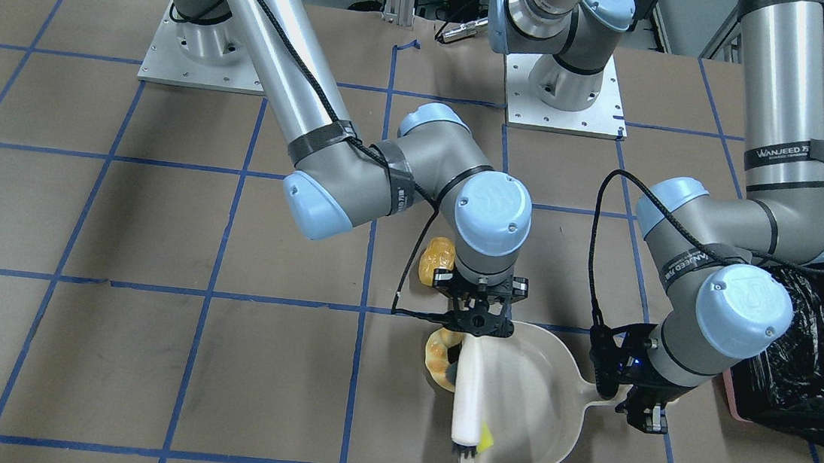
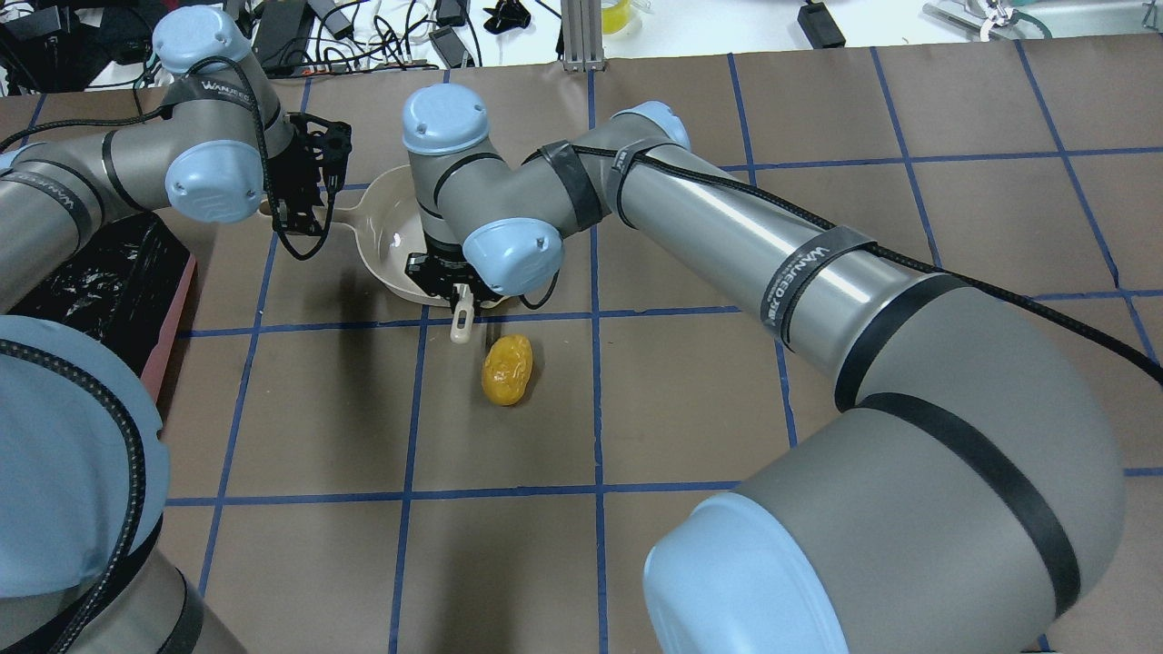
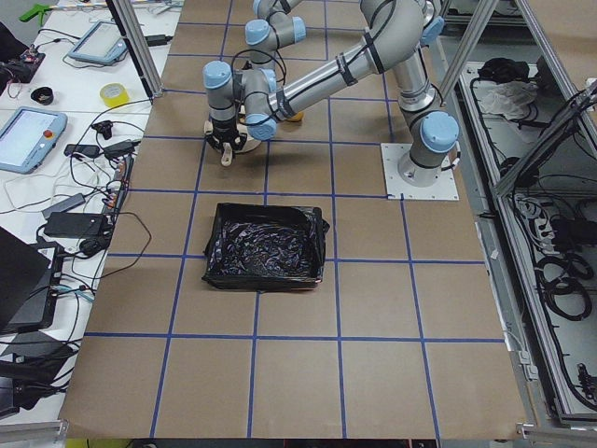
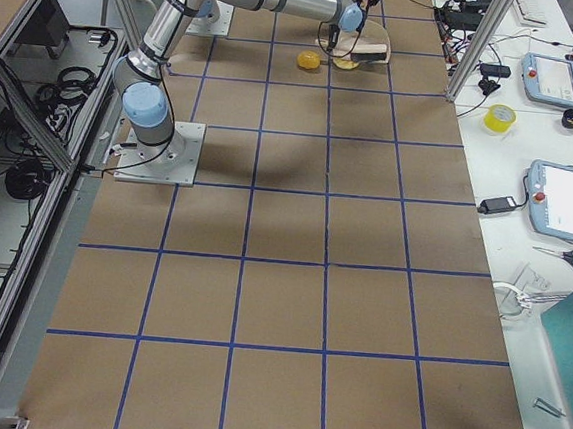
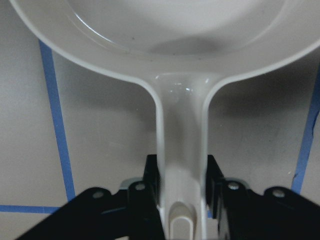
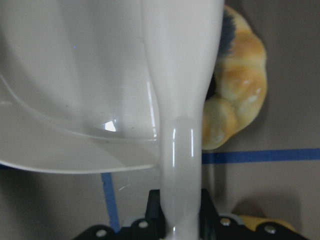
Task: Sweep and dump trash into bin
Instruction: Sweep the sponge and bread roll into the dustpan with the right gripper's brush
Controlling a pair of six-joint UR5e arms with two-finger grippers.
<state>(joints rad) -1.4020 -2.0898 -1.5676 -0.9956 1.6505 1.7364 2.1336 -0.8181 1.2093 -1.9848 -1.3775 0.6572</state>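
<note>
My left gripper point(image 1: 641, 405) is shut on the handle of the white dustpan point(image 1: 540, 395); the left wrist view shows its fingers point(image 5: 152, 182) clamped on the handle point(image 5: 181, 145). My right gripper point(image 1: 479, 323) is shut on the white brush point(image 1: 471, 388), which lies along the pan's open edge. The yellow sponge block point(image 1: 485, 439) lies inside the pan by the bristles. The tan croissant piece point(image 1: 438, 355) sits just outside the pan edge, against the brush point(image 6: 182, 100), and shows in the right wrist view point(image 6: 240, 95). The golden-brown lump point(image 2: 507, 368) lies on the table apart from the pan.
The pink bin point(image 1: 733, 395) with its black bag point(image 1: 808, 360) stands beside my left arm, close to the pan handle; it also shows in the overhead view point(image 2: 100, 272). The table is brown paper with blue tape lines point(image 2: 595, 409).
</note>
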